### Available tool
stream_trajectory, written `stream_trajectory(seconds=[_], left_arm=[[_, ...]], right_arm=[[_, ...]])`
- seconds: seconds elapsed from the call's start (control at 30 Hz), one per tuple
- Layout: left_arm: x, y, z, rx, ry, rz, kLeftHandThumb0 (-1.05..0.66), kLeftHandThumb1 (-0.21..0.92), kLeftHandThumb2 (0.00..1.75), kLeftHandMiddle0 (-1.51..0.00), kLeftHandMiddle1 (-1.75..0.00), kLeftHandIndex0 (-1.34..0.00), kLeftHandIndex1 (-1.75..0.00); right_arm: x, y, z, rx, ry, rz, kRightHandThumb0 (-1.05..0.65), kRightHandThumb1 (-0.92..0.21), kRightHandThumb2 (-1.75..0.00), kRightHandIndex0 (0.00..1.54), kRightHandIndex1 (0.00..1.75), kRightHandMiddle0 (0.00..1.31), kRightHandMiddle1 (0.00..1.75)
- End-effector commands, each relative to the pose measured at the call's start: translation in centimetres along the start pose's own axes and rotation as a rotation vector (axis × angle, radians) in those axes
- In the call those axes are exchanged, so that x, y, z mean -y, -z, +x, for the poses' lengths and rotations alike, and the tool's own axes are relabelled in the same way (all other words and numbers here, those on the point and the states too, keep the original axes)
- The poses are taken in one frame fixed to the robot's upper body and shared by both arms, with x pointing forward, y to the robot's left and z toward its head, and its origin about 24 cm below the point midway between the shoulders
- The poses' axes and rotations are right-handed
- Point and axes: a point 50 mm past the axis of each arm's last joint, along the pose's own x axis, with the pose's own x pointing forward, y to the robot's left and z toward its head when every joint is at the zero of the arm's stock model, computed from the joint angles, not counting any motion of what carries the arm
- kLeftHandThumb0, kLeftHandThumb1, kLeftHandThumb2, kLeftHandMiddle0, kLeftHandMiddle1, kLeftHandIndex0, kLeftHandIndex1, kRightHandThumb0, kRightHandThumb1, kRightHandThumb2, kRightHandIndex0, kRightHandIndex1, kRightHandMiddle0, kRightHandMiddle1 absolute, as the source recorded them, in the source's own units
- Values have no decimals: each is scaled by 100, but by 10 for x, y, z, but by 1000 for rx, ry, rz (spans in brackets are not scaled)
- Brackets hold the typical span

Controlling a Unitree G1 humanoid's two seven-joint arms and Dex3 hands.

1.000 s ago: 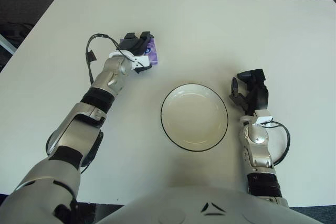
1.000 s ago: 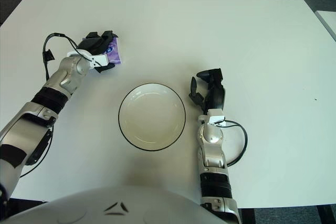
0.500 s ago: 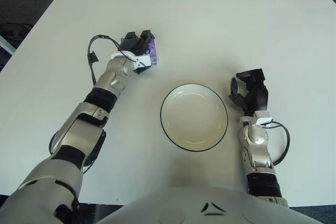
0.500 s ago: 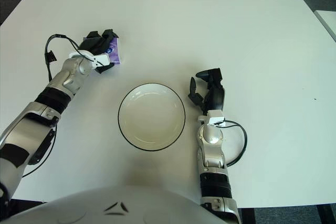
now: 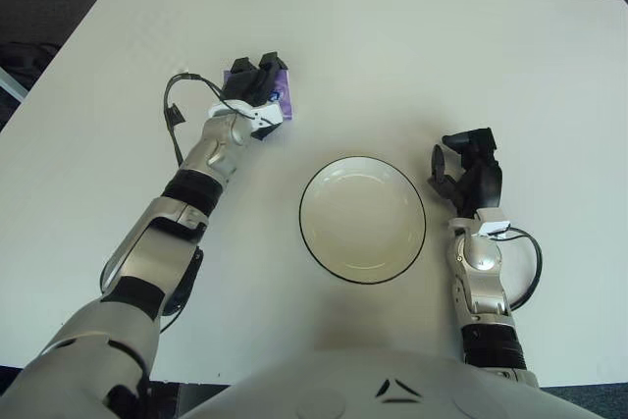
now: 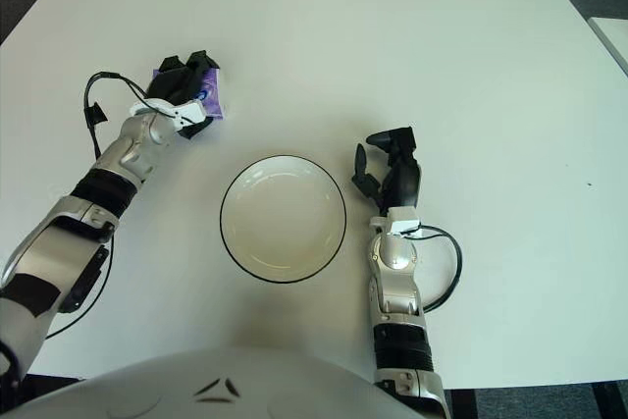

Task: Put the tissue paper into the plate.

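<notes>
Left hand (image 5: 253, 87) fingers curled over purple tissue pack (image 5: 279, 97) on tabletop (image 5: 412, 66); right hand (image 5: 469, 169) loosely spread, empty, beside plate (image 5: 308, 197).

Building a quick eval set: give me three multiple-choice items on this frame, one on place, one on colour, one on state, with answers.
1. Where is the tissue pack relative to the plate?
A. inside it
B. beyond it, toward the robot's left
C. right of it, by the right hand

2. What colour is the tissue pack?
A. purple
B. green
C. red

3. What does the plate hold?
A. the tissue pack
B. nothing
C. a spoon

Answers:
1 B: the pack lies on the table up-left of the plate, under the left hand.
2 A: its visible wrapper is purple.
3 B: the plate's inside is bare; the right hand shows beside its right rim.
</notes>
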Motion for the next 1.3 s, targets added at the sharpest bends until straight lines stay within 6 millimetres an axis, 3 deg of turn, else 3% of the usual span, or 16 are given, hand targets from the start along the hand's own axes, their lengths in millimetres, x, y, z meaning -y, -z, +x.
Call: stream_trajectory(seconds=[0.0, 0.57, 1.1, 1.27], left_arm=[[80, 33, -46, -197, 203, -168, 0, 2, 163, -86, -166, -60, -174], [78, 37, -53, -103, 86, -604, 0, 4, 158, -87, -159, -59, -175], [56, 33, -46, 34, 67, -911, 0, 5, 160, -82, -167, -59, -175], [37, 23, -38, 159, 112, -1060, 0, 1, 164, -87, -165, -62, -175]], right_arm=[[6, 25, -19, -147, 18, -32, -38, -69, -85, 62, 118, 33, 175], [9, 26, -18, -183, 6, -53, -37, -77, -75, 57, 119, 28, 175], [6, 26, -15, -165, -5, -45, -37, -79, -71, 55, 117, 27, 175], [6, 26, -14, -153, -10, -41, -37, -78, -73, 55, 116, 28, 175]])
